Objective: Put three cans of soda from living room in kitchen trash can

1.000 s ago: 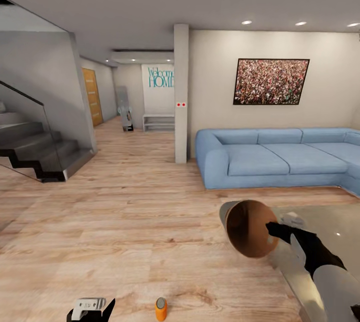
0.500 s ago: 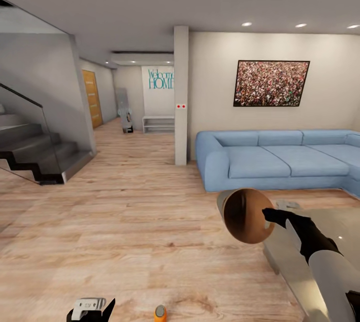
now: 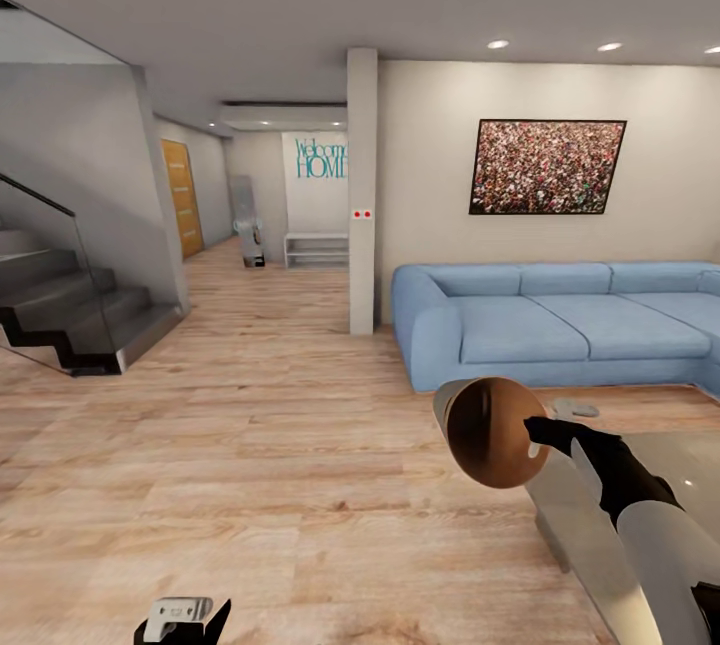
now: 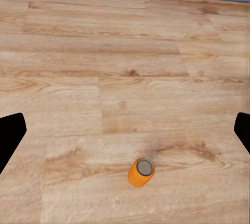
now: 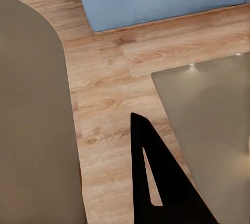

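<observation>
Trash can (image 3: 490,433): held at its rim by the right pincer (image 3: 545,433), tipped on its side, long axis roughly level, coppery mouth facing the head camera. Carried above the wood floor (image 3: 280,465), beside the glass bench (image 3: 640,485).

Orange soda can (image 4: 141,172): upright on the floor, silvery top up, long axis vertical. Seen from the left wrist between the fingertips (image 4: 10,135) of the left pincer (image 3: 185,620), which stand wide apart, well clear of it.

Light-blue sofa (image 3: 560,325): against the far wall. Staircase (image 3: 70,315): at left.
</observation>
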### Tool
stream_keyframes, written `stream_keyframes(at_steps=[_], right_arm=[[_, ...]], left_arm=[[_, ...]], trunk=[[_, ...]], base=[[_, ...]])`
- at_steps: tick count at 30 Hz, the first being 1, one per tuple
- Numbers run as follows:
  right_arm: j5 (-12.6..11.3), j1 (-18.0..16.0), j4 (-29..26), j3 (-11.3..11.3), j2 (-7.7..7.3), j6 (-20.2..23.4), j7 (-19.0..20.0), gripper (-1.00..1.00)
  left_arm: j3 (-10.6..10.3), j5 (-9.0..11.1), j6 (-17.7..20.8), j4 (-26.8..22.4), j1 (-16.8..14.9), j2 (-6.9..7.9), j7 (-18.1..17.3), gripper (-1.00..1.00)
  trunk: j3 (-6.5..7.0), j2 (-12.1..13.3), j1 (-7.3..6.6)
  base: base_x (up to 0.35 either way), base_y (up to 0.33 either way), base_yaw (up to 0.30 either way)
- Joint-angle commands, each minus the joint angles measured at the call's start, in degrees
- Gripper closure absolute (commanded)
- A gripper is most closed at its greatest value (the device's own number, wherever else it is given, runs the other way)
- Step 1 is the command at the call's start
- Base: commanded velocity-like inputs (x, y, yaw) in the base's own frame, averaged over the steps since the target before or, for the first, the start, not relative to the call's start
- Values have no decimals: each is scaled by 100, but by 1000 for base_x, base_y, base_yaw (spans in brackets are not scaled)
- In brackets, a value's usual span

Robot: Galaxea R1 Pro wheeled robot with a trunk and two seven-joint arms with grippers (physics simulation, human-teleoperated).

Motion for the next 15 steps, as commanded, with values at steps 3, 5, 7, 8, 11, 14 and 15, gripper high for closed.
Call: stream_keyframes(at_steps=[3,5,7,8,11,14,15], right_arm=[[-34,-4,-10,-9,0,4,0,100],[-33,-5,-10,-8,0,4,0,100],[-32,-4,-10,-7,0,5,0,100],[-32,-4,-10,-5,0,5,0,100],[-32,-4,-10,0,2,5,0,100],[-31,-6,-10,4,4,13,0,100],[-31,-5,-10,6,5,26,0,100]], left_arm=[[-6,-17,23,17,-26,-7,-5,-100],[-10,-24,55,84,-143,-6,-10,-100],[-16,-27,241,156,-322,-7,-13,-100],[-20,-28,350,175,-393,-8,-14,-100],[-99,-30,941,237,-823,-11,-13,-100],[-155,-36,1233,520,-1341,-16,-13,-100],[-170,-36,1287,654,-1496,-17,-14,-100]], trunk=[[1,-1,0],[1,-1,0],[1,-1,0],[1,-1,0],[1,-1,0],[1,-1,0],[1,-1,0]], base=[[67,0,0],[60,0,0],[31,0,0],[22,0,0],[10,0,0],[4,0,0],[2,0,0]])
